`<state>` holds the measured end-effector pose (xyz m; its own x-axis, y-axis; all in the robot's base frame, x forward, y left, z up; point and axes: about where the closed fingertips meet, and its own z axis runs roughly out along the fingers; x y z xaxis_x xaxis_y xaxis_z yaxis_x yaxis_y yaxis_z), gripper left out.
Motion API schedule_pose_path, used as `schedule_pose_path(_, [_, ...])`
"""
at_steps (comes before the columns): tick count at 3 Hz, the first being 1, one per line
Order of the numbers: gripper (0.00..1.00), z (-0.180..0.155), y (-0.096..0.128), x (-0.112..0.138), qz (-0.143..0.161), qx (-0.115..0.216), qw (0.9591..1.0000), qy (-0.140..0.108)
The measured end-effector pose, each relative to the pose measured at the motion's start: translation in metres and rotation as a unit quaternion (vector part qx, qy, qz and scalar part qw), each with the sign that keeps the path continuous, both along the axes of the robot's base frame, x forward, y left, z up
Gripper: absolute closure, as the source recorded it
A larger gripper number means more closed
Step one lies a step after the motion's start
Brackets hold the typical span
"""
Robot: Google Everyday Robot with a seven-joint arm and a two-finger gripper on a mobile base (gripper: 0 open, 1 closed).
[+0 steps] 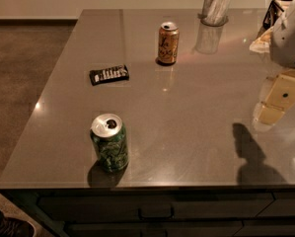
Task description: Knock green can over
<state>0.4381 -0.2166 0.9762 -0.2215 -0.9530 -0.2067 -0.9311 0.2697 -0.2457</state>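
The green can [109, 144] stands upright near the front left edge of the grey counter [186, 107]. It has a mottled green-and-white body and an opened silver top. My gripper [277, 102], with beige fingers under a white arm section [290, 33], hangs over the right side of the counter. It is far to the right of the green can and not touching it. Its shadow falls on the counter near the front right.
An orange-gold can [167, 43] stands upright at the back middle. A black snack bar [109, 74] lies flat between the two cans, to the left. A shiny cylindrical holder [216, 5] and a dark wire basket [275, 11] stand at the back right. Floor lies to the left.
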Motion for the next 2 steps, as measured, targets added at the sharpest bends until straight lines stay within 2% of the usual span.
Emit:
schedule_pose_path(1, [0.00, 0.0000, 0.0000, 0.0000, 0.000, 0.000, 1.0000, 0.000])
schedule_pose_path(2, [0.00, -0.0037, 0.0081, -0.0053, 0.014, 0.025, 0.9996, 0.004])
